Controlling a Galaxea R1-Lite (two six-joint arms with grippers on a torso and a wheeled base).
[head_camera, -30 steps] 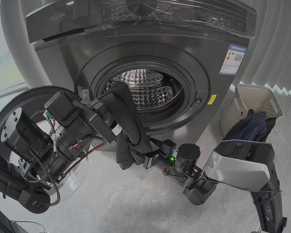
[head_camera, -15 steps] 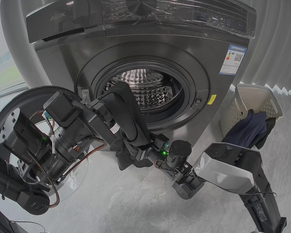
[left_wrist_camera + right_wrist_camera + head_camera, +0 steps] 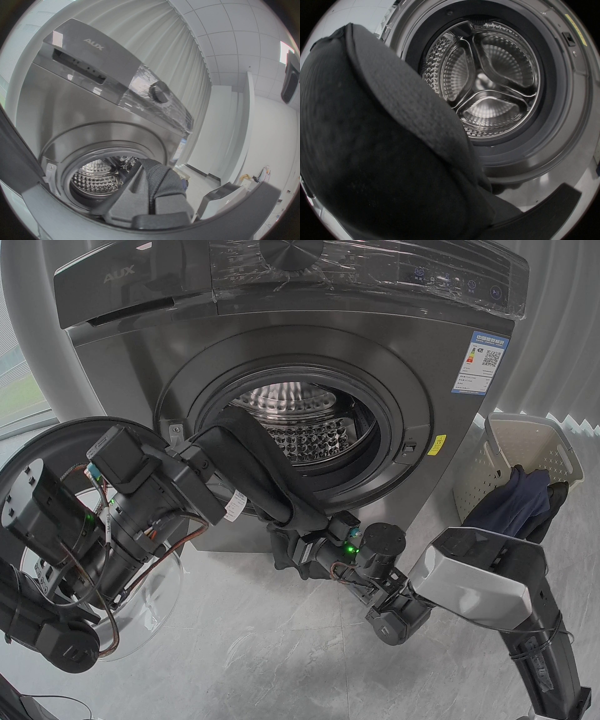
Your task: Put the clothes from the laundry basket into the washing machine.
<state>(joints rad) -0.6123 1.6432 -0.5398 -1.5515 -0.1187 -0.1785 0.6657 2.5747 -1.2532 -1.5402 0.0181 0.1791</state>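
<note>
Since a second ago, the right gripper has closed on the black garment (image 3: 262, 471), and its loose tail still hangs below that gripper. One washing machine (image 3: 400, 352) stands ahead, with its single round door (image 3: 56, 446) swung open to the left and the steel drum (image 3: 300, 421) showing.

Two grippers share the one garment. The left gripper (image 3: 203, 449) is clenched on the upper end, just outside the left rim of the drum opening; in the left wrist view the cloth is pinched between its fingers (image 3: 131, 197). The right gripper (image 3: 294, 540) is lower, below the bottom rim of the opening. It is wrapped in cloth and clamped on the other end, with a bunch of fabric hanging beneath it. The garment slants across the lower left of the opening, in front of the machine and not inside the drum.

One white laundry basket (image 3: 525, 421) sits on the floor to the right of the machine. Two garments lie over its near edge: one navy garment (image 3: 519, 496) and, touching it, one dark garment (image 3: 555, 493)
</note>
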